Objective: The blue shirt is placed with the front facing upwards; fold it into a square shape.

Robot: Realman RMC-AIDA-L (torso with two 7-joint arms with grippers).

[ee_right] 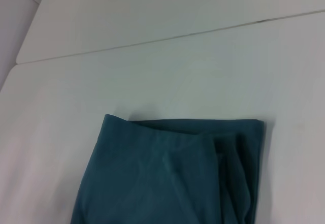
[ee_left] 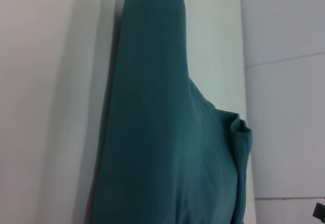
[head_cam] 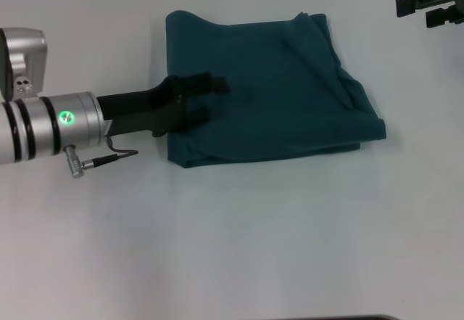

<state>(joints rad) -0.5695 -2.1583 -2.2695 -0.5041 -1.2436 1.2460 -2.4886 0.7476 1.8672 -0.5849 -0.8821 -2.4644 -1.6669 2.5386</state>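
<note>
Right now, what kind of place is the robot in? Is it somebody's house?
Probably not a house: it looks like a robot test bench or lab. The blue shirt lies folded on a plain white table, the left gripper rests over it, and the right gripper waits at the far edge.

White table (head_cam: pixel 239 240) under folded blue shirt (head_cam: pixel 268 88)

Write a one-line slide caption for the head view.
Left gripper reaches over the left edge of the folded blue shirt on the white table; right gripper waits at the far right corner.
</note>
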